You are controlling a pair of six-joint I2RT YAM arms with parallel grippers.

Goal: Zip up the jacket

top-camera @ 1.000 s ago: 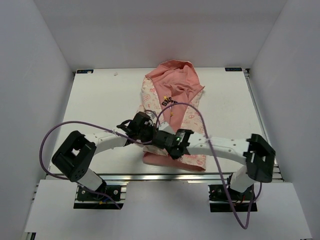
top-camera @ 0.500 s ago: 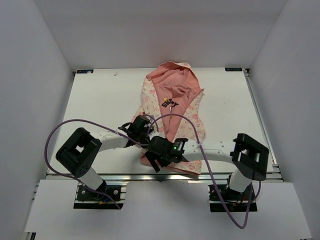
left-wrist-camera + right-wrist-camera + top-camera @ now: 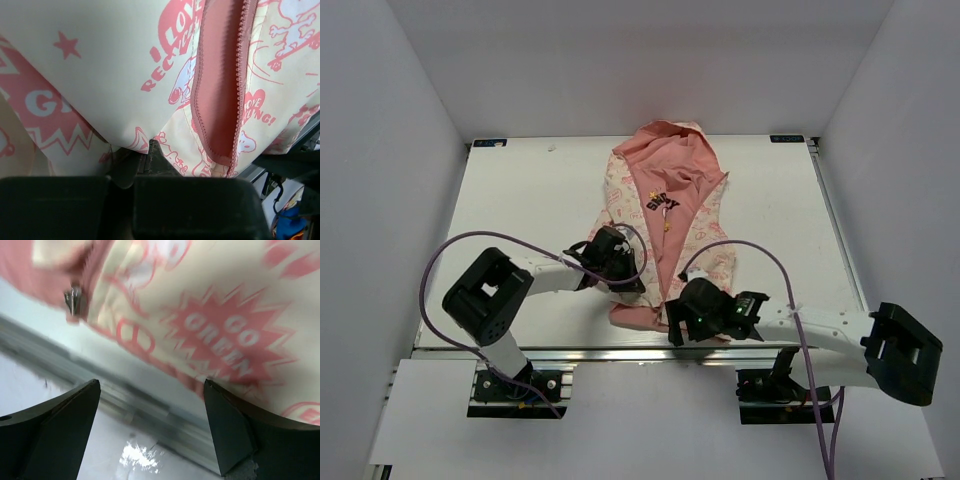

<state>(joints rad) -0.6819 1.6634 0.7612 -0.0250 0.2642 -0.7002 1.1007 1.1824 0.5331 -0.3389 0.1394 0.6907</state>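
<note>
The jacket point(image 3: 665, 215) lies in the middle of the table, cream with pink prints, its salmon hood at the far end. Its front stands open along the pink zipper teeth point(image 3: 239, 75), with lining showing between them. My left gripper point(image 3: 619, 270) rests on the left front panel near the hem, shut, with a fold of cream fabric pinched between its fingers point(image 3: 150, 156). My right gripper point(image 3: 680, 322) hovers over the hem at the table's near edge, open and empty point(image 3: 150, 385). A small metal zipper pull point(image 3: 74, 299) hangs at the hem's corner, blurred, left of and beyond the open fingers.
The aluminium rail point(image 3: 150, 405) of the table's near edge runs just under the right gripper. White walls close in the table on three sides. Purple cables point(image 3: 450, 250) loop above both arms. A small white speck point(image 3: 552, 148) lies at the far left.
My right gripper has opened and pulled back from the jacket's middle to its hem at the near edge; its arm swung right. The left gripper stayed shut, shifting slightly toward the hem.
</note>
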